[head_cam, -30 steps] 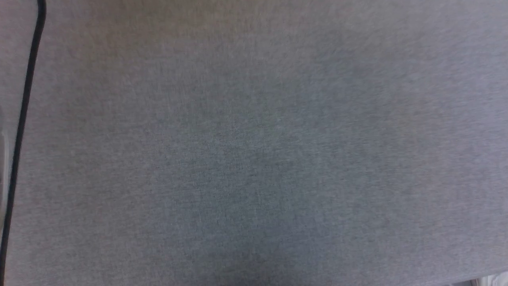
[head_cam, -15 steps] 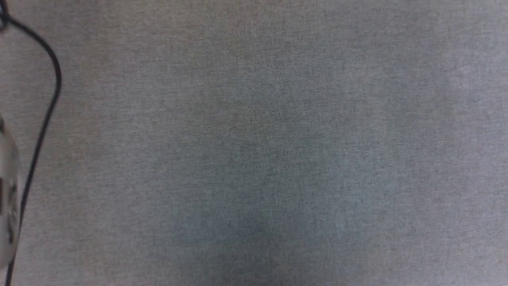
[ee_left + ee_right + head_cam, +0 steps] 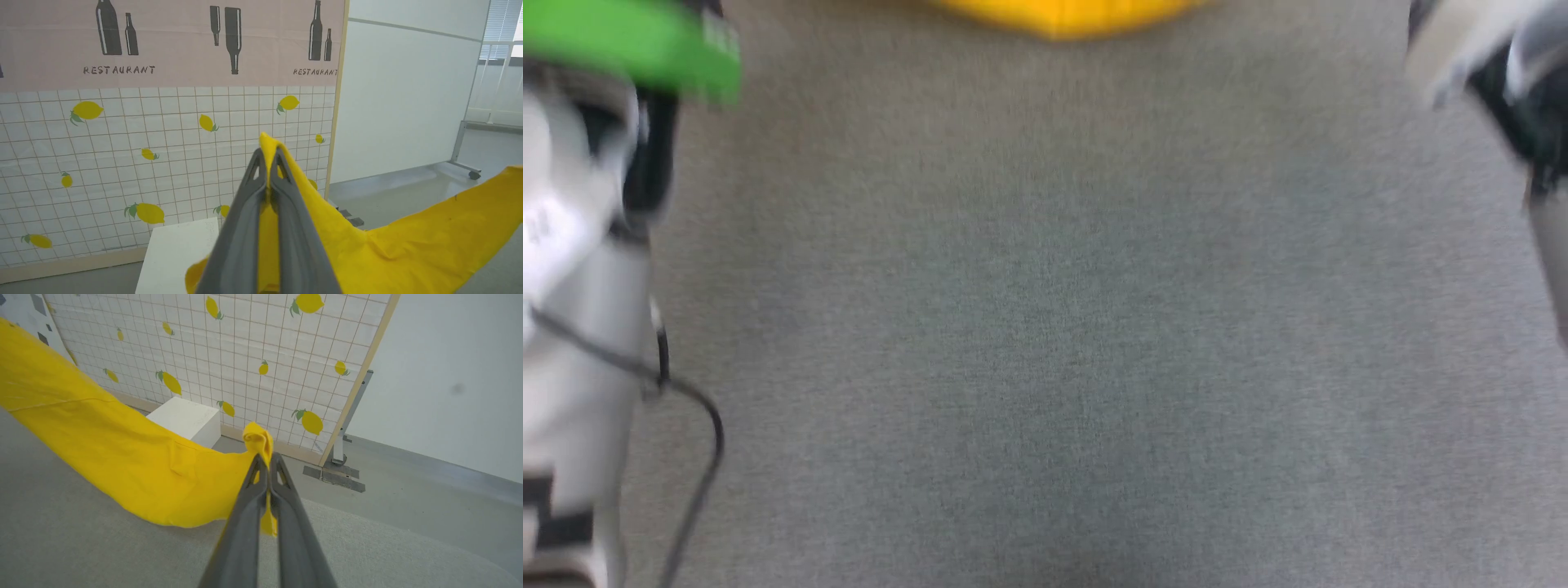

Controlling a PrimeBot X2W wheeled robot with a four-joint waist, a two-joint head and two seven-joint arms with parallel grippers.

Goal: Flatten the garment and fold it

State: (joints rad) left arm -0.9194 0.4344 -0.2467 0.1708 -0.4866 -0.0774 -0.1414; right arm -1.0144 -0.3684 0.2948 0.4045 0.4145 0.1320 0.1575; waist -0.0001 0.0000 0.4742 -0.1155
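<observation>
Jaws clamped tight on both arms: the left gripper (image 3: 268, 155) pinched a fold of the garment (image 3: 408, 253), with a peak of yellow cloth poking out past its fingertips and the rest sweeping down and off to the right of the jaws. The right gripper (image 3: 267, 459) likewise clenched a bunched corner, the fabric stretching away to the left of its jaws above the grey tabletop (image 3: 81, 539); whether cloth met table could not be told. Beyond both pairs of jaws stood a lemon-print wall panel (image 3: 253, 343) and a white box (image 3: 186, 418).
</observation>
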